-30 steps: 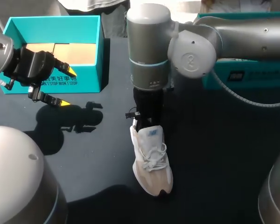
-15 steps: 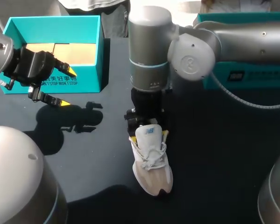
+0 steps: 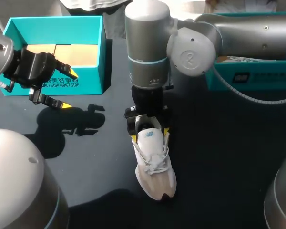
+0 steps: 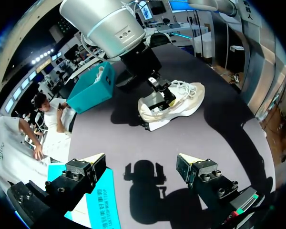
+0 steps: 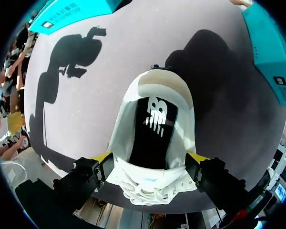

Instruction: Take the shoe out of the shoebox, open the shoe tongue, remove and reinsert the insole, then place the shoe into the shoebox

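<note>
The shoe (image 3: pixel 155 169) lies out of the box near the middle of the tabletop (image 3: pixel 229 157), sole down, toe toward the near edge. The right gripper (image 3: pixel 150 136) straddles its heel end; it is open, not squeezing the collar but only standing beside it. The left gripper (image 3: pixel 70 89) hangs with its claw spread and empty, just in front of the shoebox (image 3: pixel 93 71) at the far left corner. The likely trouble is at the collar. An uneven squeeze could roll the soft upper or skid the shoe along the tabletop, and the loose laces just ahead of the gripper could snag it. Bare tabletop lies on both sides of the shoe and toward the near edge. The second teal box (image 3: pixel 257 76) at the far right edge sits close under the right arm, so room is tight there.
</note>
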